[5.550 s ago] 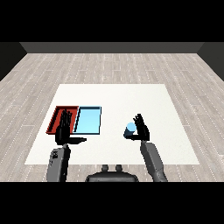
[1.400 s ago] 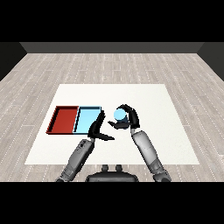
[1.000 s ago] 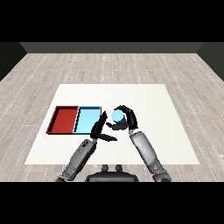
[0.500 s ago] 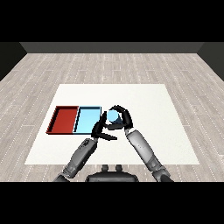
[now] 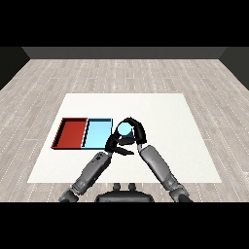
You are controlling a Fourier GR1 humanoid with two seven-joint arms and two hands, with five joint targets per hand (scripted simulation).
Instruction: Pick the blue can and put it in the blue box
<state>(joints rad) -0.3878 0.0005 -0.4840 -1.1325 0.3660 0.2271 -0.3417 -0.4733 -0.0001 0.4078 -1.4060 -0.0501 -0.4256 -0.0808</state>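
The blue can (image 5: 123, 129) is held above the table just right of the light blue tray (image 5: 96, 133), tilted so its round end faces me. My right hand (image 5: 136, 131) is curled round it. My left hand (image 5: 115, 145) reaches in at the can's left side with straight fingers, its thumb out on the near side; I cannot tell whether it touches. The red tray (image 5: 71, 132) lies left of the blue one.
Both trays lie side by side on the left half of the white table (image 5: 165, 116). My two forearms cross the near part of the table toward its middle.
My right hand has carried the can leftward toward the light blue tray. The left hand has moved rightward from over the red tray to the can's left side.
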